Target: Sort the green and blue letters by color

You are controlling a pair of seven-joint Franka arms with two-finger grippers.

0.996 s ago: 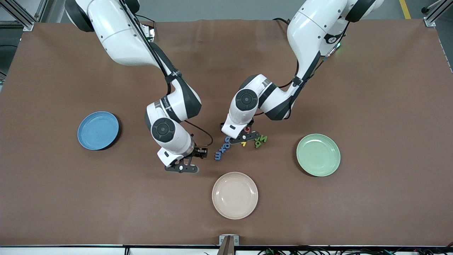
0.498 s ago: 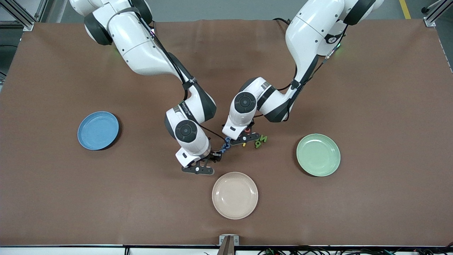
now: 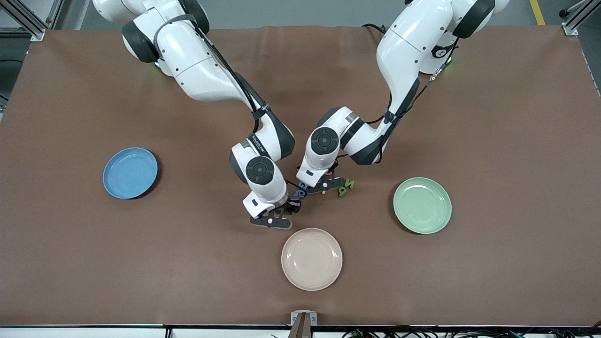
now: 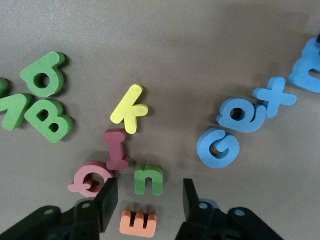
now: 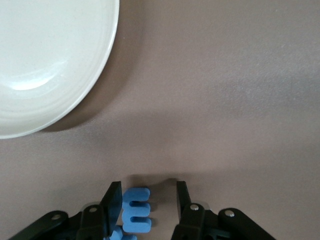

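The letters lie in a cluster mid-table. In the left wrist view, blue G (image 4: 217, 147), e (image 4: 240, 115), x (image 4: 274, 97) and m (image 4: 307, 67) form a row. Green q (image 4: 42, 75), B (image 4: 48, 120) and N (image 4: 10, 110) lie together, with green n (image 4: 149, 179) apart from them. My left gripper (image 4: 148, 200) (image 3: 321, 185) is open low over the cluster, its fingers on either side of the orange E (image 4: 138, 222), close to the n. My right gripper (image 5: 147, 200) (image 3: 281, 215) is open around the blue m (image 5: 135, 210), which lies against one finger.
Yellow k (image 4: 129, 109), pink-red I (image 4: 116, 149) and Q (image 4: 90, 177) lie among the letters. The blue plate (image 3: 130, 172) is toward the right arm's end, the green plate (image 3: 422, 205) toward the left arm's end. The cream plate (image 3: 312, 258) is nearer the camera than the letters.
My right arm has swung from the blue plate's side over to the blue m. My left gripper's fingers have drawn closer together over the cluster.
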